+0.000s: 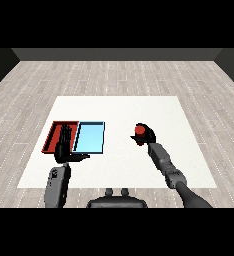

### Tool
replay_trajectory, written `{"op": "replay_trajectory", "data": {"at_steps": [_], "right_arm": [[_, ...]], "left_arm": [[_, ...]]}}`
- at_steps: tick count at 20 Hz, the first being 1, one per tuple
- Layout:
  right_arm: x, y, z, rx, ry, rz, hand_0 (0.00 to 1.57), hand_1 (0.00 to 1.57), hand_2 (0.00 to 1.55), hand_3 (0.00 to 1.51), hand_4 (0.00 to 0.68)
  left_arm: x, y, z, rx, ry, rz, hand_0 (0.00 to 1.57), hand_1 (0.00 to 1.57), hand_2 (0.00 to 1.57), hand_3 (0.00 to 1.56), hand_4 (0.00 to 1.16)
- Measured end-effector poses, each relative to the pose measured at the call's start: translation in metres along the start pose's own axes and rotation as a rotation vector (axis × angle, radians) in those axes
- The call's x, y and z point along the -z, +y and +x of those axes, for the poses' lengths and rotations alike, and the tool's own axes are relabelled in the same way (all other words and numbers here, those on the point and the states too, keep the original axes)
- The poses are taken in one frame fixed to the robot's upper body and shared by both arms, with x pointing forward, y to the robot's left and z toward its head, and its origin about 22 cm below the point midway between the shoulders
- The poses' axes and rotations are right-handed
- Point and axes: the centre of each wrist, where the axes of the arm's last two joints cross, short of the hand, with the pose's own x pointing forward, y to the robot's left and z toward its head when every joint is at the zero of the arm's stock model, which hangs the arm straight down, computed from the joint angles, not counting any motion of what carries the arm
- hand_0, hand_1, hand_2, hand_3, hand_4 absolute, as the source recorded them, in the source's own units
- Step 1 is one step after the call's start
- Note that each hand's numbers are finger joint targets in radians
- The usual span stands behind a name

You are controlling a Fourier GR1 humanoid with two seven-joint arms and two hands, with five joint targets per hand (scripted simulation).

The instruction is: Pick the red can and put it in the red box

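The right robot hand [145, 135] curls round the red can [139, 131], grasping it right of the light blue tray [89, 138] on the white bench [139, 107]. The can's axis and any label cannot be made out. The left robot hand [65, 142], fingers straight, rests over the red tray [53, 134], which touches the blue tray's left side.

We see bare tabletop [119, 112] between our right hand [145, 134] and the blue tray [89, 138], red tray [55, 134] just beyond it, touching, our left hand [64, 145] over the red tray, fingers [65, 133] straight, blocking part of it
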Motion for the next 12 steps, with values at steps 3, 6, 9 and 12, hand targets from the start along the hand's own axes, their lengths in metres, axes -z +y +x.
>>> {"op": "replay_trajectory", "data": {"at_steps": [3, 6, 9, 12], "right_arm": [[-0.003, -0.004, -0.001, -0.028, -0.009, -0.017, 1.47, 1.47, 1.45, 1.4, 0.589], [0.003, -0.004, 0.006, -0.052, -0.012, -0.023, 1.48, 1.48, 1.44, 1.39, 0.598], [0.008, 0.0, 0.011, -0.077, -0.022, -0.013, 1.44, 1.44, 1.43, 1.37, 0.599], [0.009, 0.0, 0.014, -0.099, -0.047, 0.003, 1.44, 1.44, 1.43, 1.37, 0.615]], "left_arm": [[-0.005, 0.0, -0.003, -0.001, -0.004, -0.003, 0.0, 0.0, 0.0, 0.0, 0.0], [-0.007, -0.001, -0.003, 0.001, -0.002, -0.006, 0.0, 0.0, 0.0, 0.0, 0.0], [-0.007, -0.006, -0.004, 0.001, 0.004, -0.011, 0.0, 0.0, 0.0, 0.0, 0.0], [-0.01, -0.01, -0.005, -0.011, 0.008, -0.021, 0.0, 0.0, 0.0, 0.0, 0.0]]}}
